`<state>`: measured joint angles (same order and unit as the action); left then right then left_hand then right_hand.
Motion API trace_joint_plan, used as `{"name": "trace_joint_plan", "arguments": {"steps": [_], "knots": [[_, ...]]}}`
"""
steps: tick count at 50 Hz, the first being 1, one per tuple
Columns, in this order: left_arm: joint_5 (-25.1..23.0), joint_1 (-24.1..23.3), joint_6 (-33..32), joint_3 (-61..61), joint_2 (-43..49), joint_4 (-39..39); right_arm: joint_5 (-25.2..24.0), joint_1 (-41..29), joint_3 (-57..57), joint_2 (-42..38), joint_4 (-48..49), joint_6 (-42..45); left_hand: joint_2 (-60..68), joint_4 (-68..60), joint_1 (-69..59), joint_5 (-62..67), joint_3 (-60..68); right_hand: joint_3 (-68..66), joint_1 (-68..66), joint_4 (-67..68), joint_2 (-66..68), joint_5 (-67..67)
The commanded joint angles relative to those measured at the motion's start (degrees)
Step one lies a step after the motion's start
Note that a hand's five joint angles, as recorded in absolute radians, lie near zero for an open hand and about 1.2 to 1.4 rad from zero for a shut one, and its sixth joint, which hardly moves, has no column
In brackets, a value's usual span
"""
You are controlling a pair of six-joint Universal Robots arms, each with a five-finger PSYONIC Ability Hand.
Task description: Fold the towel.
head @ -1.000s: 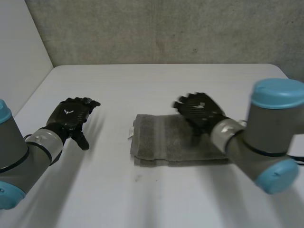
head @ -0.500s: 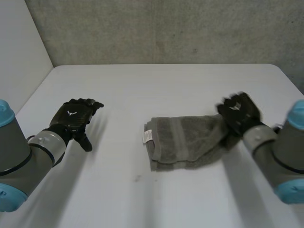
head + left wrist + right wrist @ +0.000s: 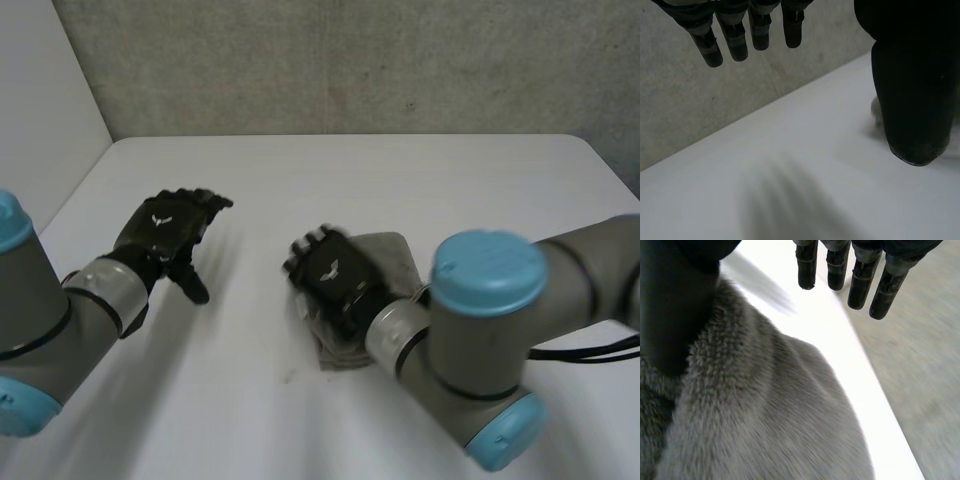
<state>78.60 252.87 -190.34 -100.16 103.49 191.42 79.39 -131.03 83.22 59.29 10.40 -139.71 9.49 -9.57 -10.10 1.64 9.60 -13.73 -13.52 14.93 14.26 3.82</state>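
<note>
The grey towel (image 3: pixel 396 256) lies folded over in a compact shape on the white table (image 3: pixel 350 170), right of its middle. My right hand (image 3: pixel 335 280) rests over the towel's left part and hides much of it. In the right wrist view that hand (image 3: pixel 860 282) has straight fingers stretched out past the cloth, and the fluffy towel (image 3: pixel 770 410) lies under its palm and thumb, with nothing pinched. My left hand (image 3: pixel 165 232) hovers above bare table well to the left of the towel. Its fingers (image 3: pixel 740 40) are straight and spread and hold nothing.
A concrete wall (image 3: pixel 350 60) runs along the table's far edge and a white panel (image 3: pixel 40 100) stands at its left side. My right arm (image 3: pixel 490 340) reaches across the near right of the table.
My right hand has swung from the towel's right end to over its left part, and the towel is now folded shorter. My left hand has drifted a little forward.
</note>
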Motion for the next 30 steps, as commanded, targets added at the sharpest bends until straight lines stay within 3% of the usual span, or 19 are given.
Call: {"name": "trace_joint_plan", "arguments": {"steps": [1, 8, 14, 16, 21, 30], "knots": [[0.15, -1.59, 8.91, 8.73, 0.22, -8.15, 2.70, 5.42, 3.78, 7.23, -0.03, -15.92, 0.51, -0.43, 0.10, -1.64, 0.40, 3.73, 3.52, -4.93, -4.26, -3.82], [0.59, -7.92, 16.66, 19.30, 4.88, -13.88, 2.35, 13.51, 5.29, 11.55, -4.40, -29.72, 0.51, -0.43, 0.10, -1.64, 0.40, 3.73, 3.52, -4.93, -4.26, -3.82], [8.94, -14.07, 21.06, 29.23, 12.88, -16.17, -0.29, 18.00, 3.97, 11.46, -9.34, -35.20, 0.72, -0.64, -0.12, -1.43, 0.62, 3.73, 3.52, -4.93, -4.26, -3.82], [12.79, -17.83, 21.50, 34.56, 18.48, -16.87, -4.23, 20.37, 3.18, 10.76, -11.44, -37.56, 0.72, -0.64, -0.12, -1.43, 0.62, 3.73, 3.52, -4.93, -4.26, -3.82], [15.96, -21.27, 21.76, 40.99, 25.86, -18.71, -9.95, 21.87, 2.13, 8.22, -11.80, -39.50, 0.89, -0.81, -0.28, -1.26, 0.79, 3.73, 3.52, -4.93, -4.26, -3.82], [18.87, -23.47, 24.66, 44.61, 34.33, -21.71, -11.10, 21.08, -2.18, -0.83, -12.07, -37.93, 0.89, -0.81, -0.28, -1.26, 0.79, 3.73, 3.52, -4.93, -4.26, -3.82]]}}
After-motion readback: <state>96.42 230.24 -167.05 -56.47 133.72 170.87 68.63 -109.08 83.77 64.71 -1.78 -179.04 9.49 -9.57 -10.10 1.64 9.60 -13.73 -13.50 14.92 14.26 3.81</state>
